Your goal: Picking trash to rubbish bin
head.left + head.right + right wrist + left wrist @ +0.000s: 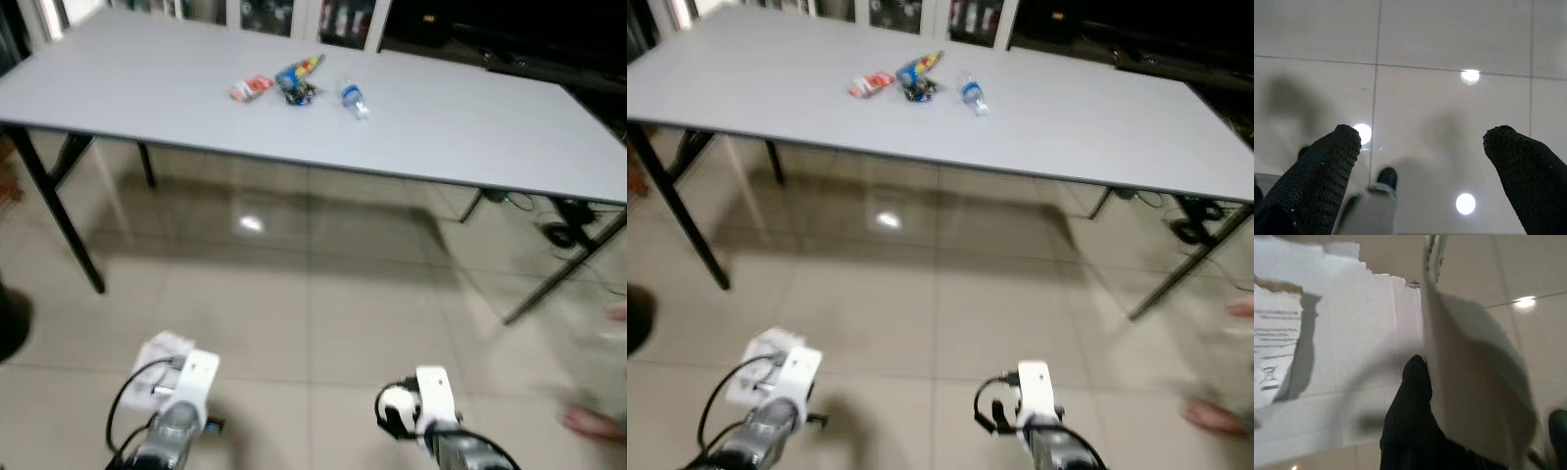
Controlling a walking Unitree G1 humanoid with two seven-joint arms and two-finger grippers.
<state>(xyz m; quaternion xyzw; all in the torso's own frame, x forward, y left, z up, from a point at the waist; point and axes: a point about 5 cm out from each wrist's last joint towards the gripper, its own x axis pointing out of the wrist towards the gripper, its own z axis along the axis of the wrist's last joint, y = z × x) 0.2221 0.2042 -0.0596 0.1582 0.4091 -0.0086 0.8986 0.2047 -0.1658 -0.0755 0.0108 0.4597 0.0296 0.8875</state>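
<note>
— White torn cardboard (1342, 362) is pinched in the left gripper (1415, 382): one black finger presses against the sheet, and a curled flap bends over it. The piece has a ragged edge and faint printed lines on one side. From the head views it reads as a pale scrap at the end of the left arm, low over the tiled floor (323, 294).

— Status of the task?

— One item in hand, by my estimate. The black rubbish bin is partly in view at the left edge, and the drop-off is not done. More trash lies on the grey table (470, 127) ahead, well apart from the robot: a red-and-white wrapper (252, 88), a blue and yellow packet (299, 73) just beside it with something dark at its lower end, and a small clear bottle (354, 100) with a blue label, lying on its side. All three sit close together near the far edge.

— And the right gripper?

— The right gripper (1422, 147) hangs over the floor with its two fingers spread wide and nothing between them. Ceiling lights reflect off the tiles below it.

— Anything else in the room?

— A person's foot (593, 421) shows, blurred, on the floor at the robot's right. Cables (558, 230) lie under the table's right end.
</note>
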